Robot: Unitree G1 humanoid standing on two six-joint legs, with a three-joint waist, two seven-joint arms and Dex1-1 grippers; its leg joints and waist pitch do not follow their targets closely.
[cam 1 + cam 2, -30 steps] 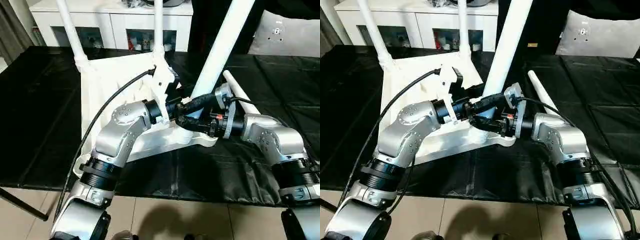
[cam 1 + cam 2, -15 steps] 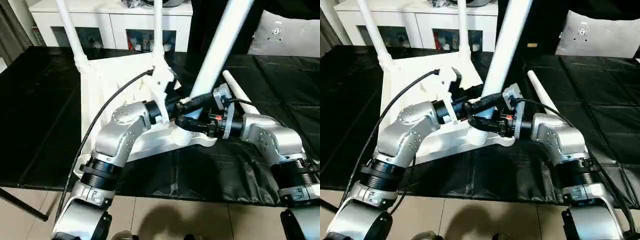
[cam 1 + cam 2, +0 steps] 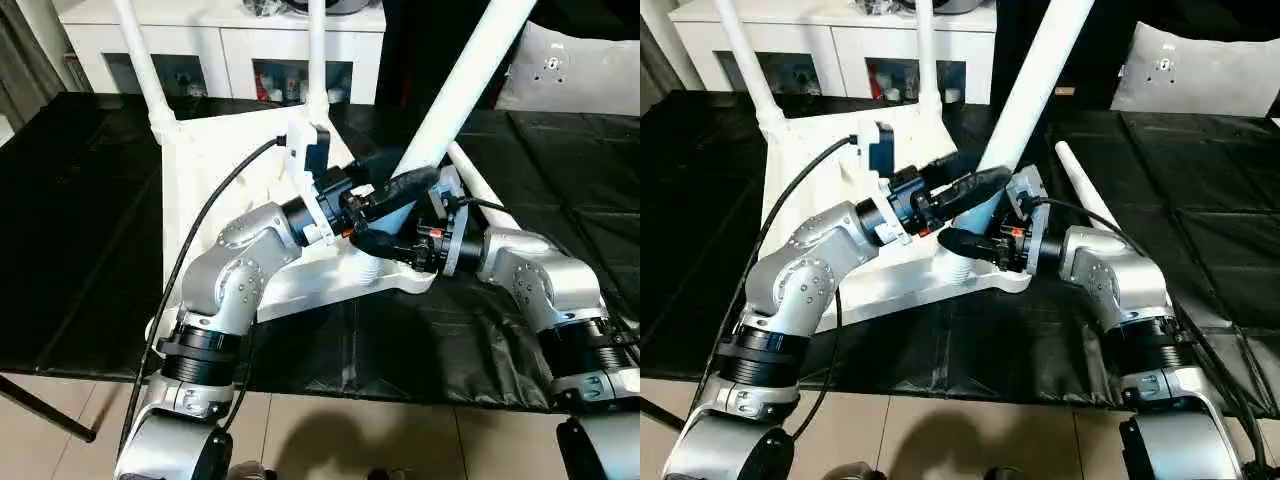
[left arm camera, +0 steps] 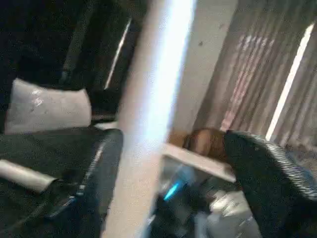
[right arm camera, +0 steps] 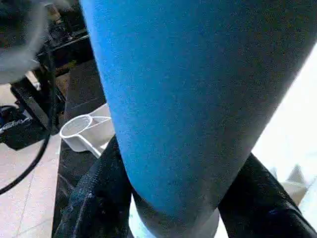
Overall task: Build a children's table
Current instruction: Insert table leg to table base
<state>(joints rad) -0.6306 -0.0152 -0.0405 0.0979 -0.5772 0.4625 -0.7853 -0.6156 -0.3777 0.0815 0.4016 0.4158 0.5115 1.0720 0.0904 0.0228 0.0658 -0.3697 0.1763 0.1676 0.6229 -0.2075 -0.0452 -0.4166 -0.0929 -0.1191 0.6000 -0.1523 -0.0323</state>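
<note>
Children's table top (image 3: 215, 165) lies upside down on the desk (image 3: 80, 200), which has a black cover, w/ ribbed underside up. Two legs (image 3: 140, 60) already stand in the far corner sockets. A third leg (image 3: 455, 90) is seated at the near corner socket (image 3: 375, 270), leaning up and away twd the robot's right. The fourth leg (image 3: 480, 190) lies loose on the cover just beyond the right forearm.

Handling, as a guess: hollow white plastic, so light and stiff, but smooth and tapered, likely to slip under a pinch. The long leg gives lots of leverage, so grab low, near the socket, where it's thickest, and push along its axis; side load could pop it out or tip the light top.

Right end effector (image 3: 385, 243) sits at the base of the third leg, fingers either side and clamped on it per right wrist view, forearm coming in low from the right, wrist bent inward. Left end effector (image 3: 385, 190) is a bit higher on the same leg; in left wrist view its fingers (image 4: 101, 168) stand wide apart w/ the leg between, not gripping. Left elbow is bent, forearm reaching across the top.

Behind the desk: white cabinet (image 3: 230, 30).
</note>
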